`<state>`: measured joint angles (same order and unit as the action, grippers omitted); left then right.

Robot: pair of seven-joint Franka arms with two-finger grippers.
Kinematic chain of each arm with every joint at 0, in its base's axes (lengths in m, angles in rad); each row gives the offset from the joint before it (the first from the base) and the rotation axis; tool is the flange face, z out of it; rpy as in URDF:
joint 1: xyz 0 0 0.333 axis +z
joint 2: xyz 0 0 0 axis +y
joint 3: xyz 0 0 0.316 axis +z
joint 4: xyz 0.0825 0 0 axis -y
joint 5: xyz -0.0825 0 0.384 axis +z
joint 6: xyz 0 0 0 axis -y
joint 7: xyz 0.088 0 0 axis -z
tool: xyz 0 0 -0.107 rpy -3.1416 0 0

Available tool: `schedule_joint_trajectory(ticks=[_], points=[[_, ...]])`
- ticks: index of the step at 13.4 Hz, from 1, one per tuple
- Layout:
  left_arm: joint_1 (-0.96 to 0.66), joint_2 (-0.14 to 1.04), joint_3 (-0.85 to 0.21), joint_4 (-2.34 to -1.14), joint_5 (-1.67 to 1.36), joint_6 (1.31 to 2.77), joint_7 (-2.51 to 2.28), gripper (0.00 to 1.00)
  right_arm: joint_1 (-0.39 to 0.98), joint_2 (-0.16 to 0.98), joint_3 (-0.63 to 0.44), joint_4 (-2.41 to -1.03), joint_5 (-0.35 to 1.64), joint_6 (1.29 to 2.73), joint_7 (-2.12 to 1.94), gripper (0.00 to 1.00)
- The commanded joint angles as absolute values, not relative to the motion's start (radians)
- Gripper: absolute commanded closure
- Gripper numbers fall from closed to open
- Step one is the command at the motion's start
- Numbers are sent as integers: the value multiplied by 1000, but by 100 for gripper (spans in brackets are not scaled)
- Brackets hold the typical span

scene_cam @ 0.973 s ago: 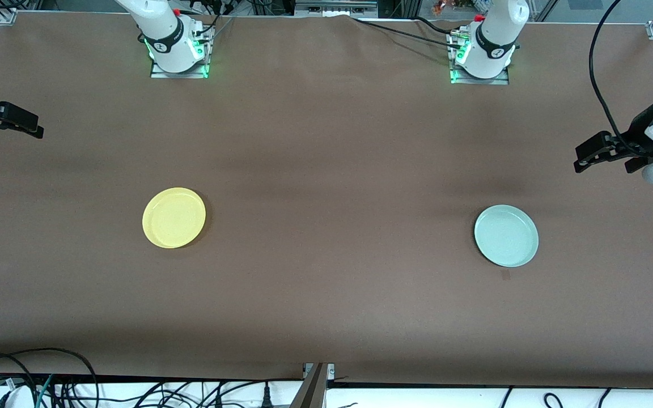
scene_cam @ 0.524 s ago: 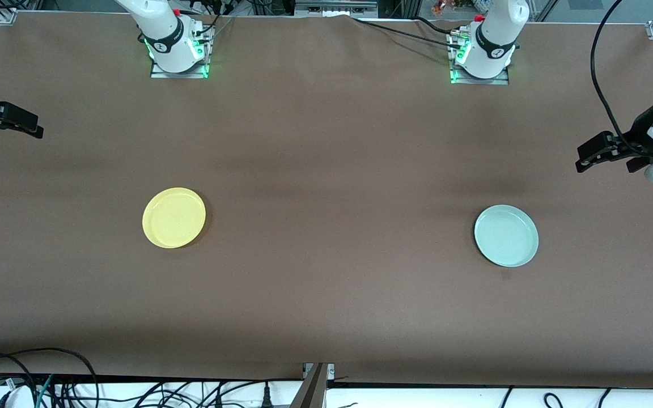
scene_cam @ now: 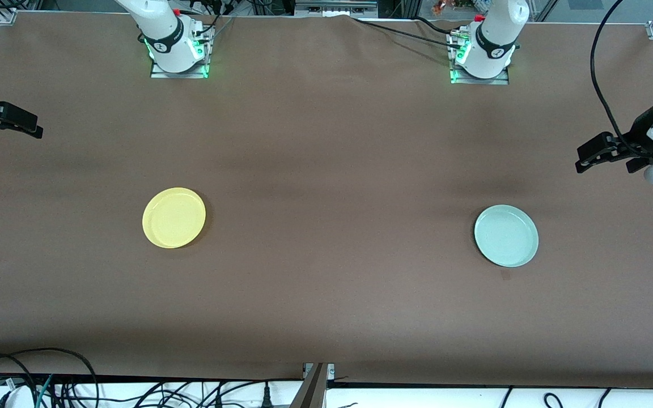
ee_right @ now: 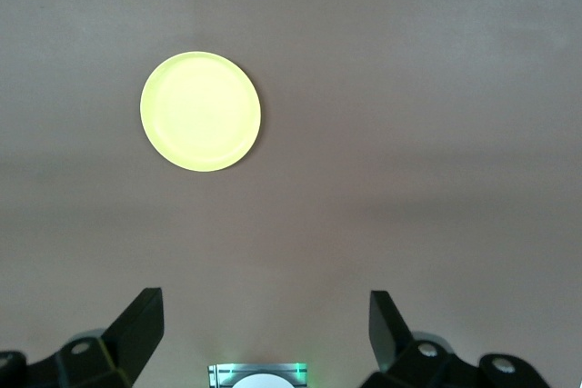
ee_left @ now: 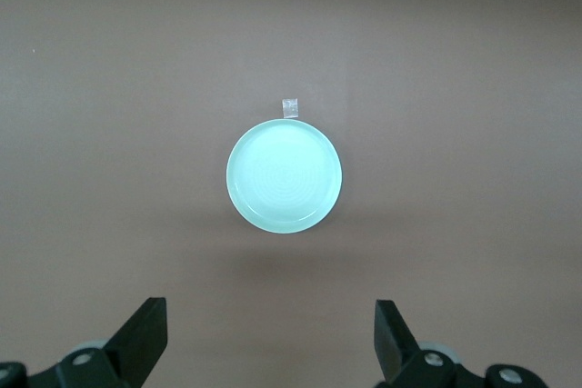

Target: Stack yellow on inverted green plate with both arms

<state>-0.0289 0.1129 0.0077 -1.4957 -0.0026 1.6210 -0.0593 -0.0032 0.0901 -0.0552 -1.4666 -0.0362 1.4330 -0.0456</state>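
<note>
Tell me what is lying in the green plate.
Nothing: the green plate sits rim up on the table, its inside bare. Whatever lies under it is covered. A small tape piece lies beside it.

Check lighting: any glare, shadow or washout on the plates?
Front view: even light, soft shadow bands across the table, no glare on either plate. Left wrist view: green plate crisp. Right wrist view: yellow plate washed out, rim detail lost.

Even overhead light, soft shadows, wrist views slightly hazy.
</note>
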Motion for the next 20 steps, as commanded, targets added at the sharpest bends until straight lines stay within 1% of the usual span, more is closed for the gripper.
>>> schedule_joint_trajectory(ticks=[1,10,13,18,20], points=[[-25,129,6,-1474,-6,1615,-55,0,-17,100,-52,-1443,-25,1422,-52,0],[-25,135,6,-1477,-5,1617,-54,0,-15,100,-52,-1443,-17,1420,-51,0],[-25,152,6,-1476,-6,1660,-52,0,-15,100,-54,-1443,-17,1420,-52,0],[-37,155,3,-1476,-21,1660,-48,0,-12,100,-48,-1443,-17,1427,-49,0],[-38,179,5,-1474,-11,1658,-48,0,-15,100,-54,-1443,-15,1422,-51,0]])
